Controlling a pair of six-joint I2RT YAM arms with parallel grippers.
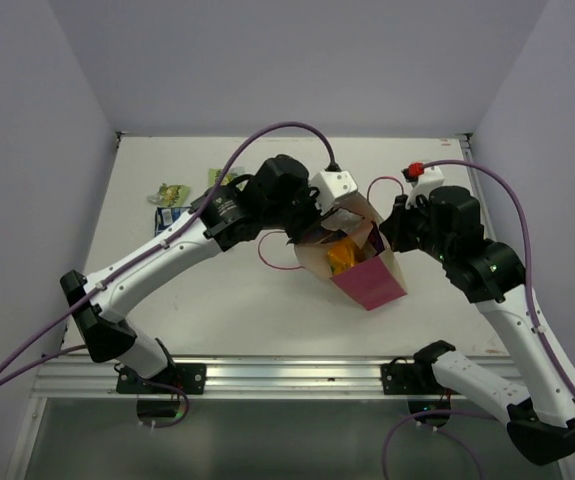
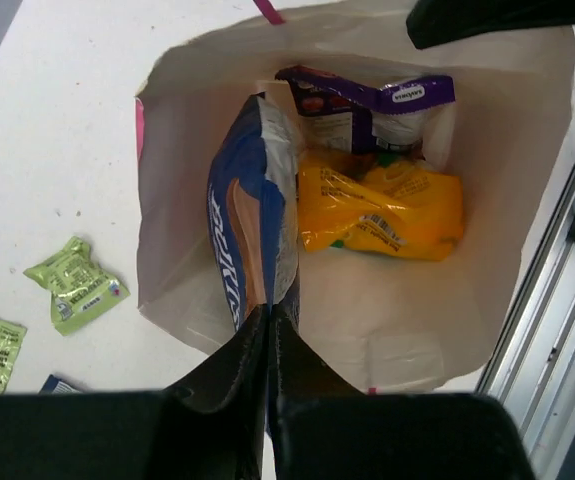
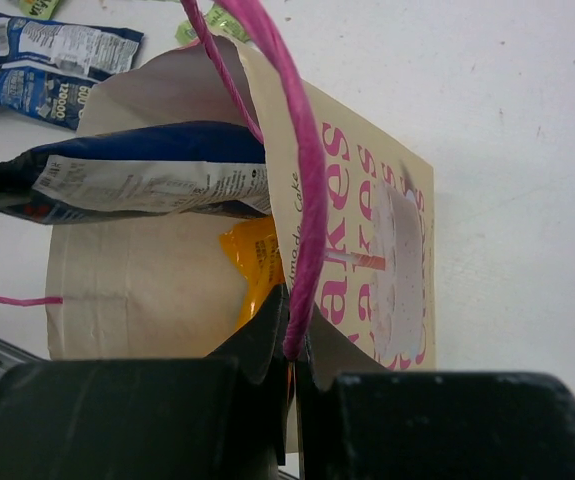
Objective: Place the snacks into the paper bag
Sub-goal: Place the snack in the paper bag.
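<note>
Right end effector (image 3: 292,340) pinches the paper bag (image 3: 137,290) by its handle (image 3: 307,180); left end effector (image 2: 269,318) should release its gripped blue packet (image 2: 252,220) inside.

The paper bag (image 1: 372,285) sits mid-table. Seen from the left wrist, the upright packet (image 2: 252,220) stands inside it at nine o'clock, its end pinched in the left gripper (image 2: 269,325). The flat packet (image 2: 382,205) lies on the bag's floor at three, and the leaning packet (image 2: 367,100) rests against the wall at twelve. From above, the loose packets (image 1: 172,192) lie on the table at the bag's ten o'clock. The right gripper (image 3: 292,340) clamps the bag's rim at two.
</note>
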